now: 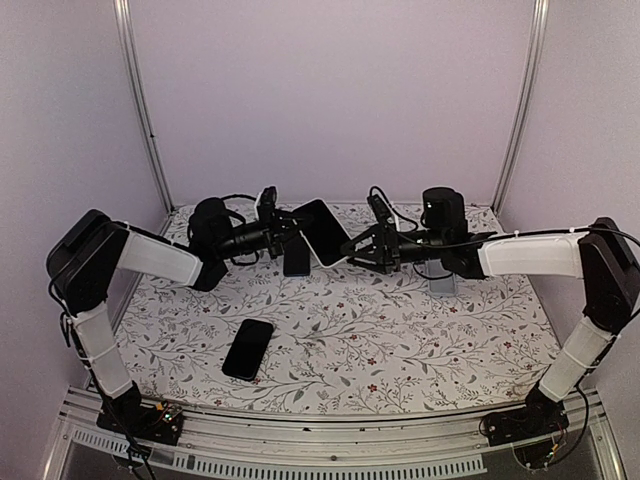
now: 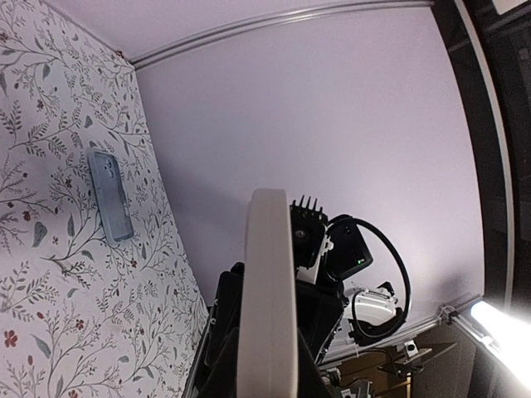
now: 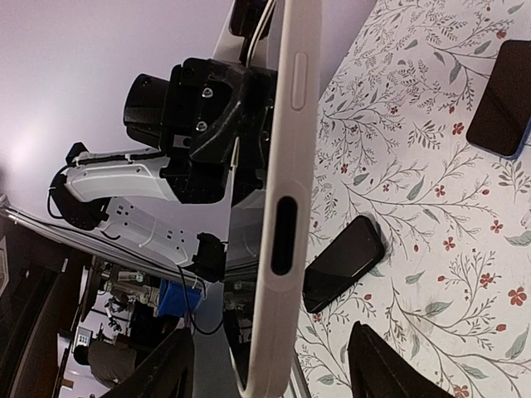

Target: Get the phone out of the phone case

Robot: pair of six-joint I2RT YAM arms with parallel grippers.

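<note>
Table draped in a white cloth with a leafy floral print [image 1: 400, 340]. A dark rectangular phone with a blue edge [image 3: 500, 98] lies flat just under the left gripper [image 1: 290, 232]. A glossy black slab phone [image 1: 248, 348] lies well toward the bases from both grippers. A translucent grey rectangular phone case [image 2: 110, 195] lies behind the right gripper [image 1: 352, 248], under its arm.

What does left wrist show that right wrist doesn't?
Left wrist only: a grey translucent case lying flat, and the right arm's wrist. Right wrist only: a black phone and a blue-edged dark phone lying on the table, the left gripper from outside, shut on the white phone case, and the right gripper open, a finger either side of that case. Both: the white phone case edge-on and the floral tablecloth.
</note>
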